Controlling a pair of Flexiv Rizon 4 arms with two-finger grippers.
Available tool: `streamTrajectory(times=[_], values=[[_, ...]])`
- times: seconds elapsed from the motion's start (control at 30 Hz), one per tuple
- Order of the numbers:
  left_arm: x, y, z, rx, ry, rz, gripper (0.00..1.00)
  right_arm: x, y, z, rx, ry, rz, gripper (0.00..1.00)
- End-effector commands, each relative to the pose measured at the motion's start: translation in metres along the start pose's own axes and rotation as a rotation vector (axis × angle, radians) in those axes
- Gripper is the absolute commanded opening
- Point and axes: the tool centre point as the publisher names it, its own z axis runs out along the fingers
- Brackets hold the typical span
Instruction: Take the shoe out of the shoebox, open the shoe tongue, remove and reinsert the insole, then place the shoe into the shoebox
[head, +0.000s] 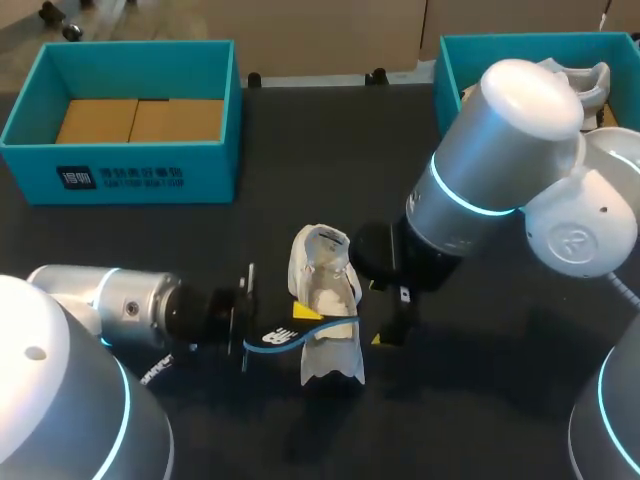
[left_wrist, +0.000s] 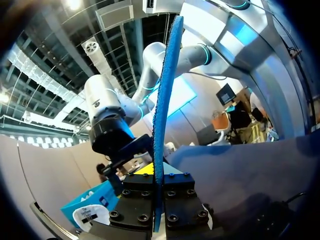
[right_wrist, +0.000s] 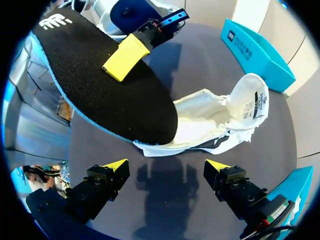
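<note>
A white shoe (head: 325, 300) stands upright on the dark table, its opening toward the back; in the right wrist view the shoe (right_wrist: 220, 117) is ahead of my right gripper. The insole (head: 300, 337), black on top with a blue edge, is out of the shoe and hangs above its front part. My left gripper (head: 300, 315) is shut on the insole, which stands edge-on between the fingers (left_wrist: 156, 182). The insole (right_wrist: 100, 85) shows a yellow fingertip (right_wrist: 125, 57) pressed on it. My right gripper (head: 385, 330) (right_wrist: 166, 167) stands open just right of the shoe, holding nothing.
An open teal shoebox (head: 120, 165) stands at the back left, brown card on its floor. A second teal box (head: 460, 60) at the back right holds something white. The shoebox (right_wrist: 257, 52) lies beyond the shoe in the right wrist view.
</note>
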Motion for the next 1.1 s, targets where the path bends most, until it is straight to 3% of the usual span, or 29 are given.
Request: streamTrajectory(times=[0.03, 0.3, 1.1], values=[[0.006, -0.002, 0.000, 0.000, -0.022, -0.008, 0.00, 0.000, 0.001, 0.001, 0.000, -0.001, 0.000, 1.00], [0.009, -0.004, 0.005, 0.010, -0.031, -0.011, 0.00, 0.000, 0.001, 0.001, 0.000, -0.001, 0.000, 1.00], [0.007, 0.018, 0.011, -0.024, -0.037, -0.022, 0.00, 0.000, 0.001, 0.001, 0.000, -0.001, 0.000, 1.00]])
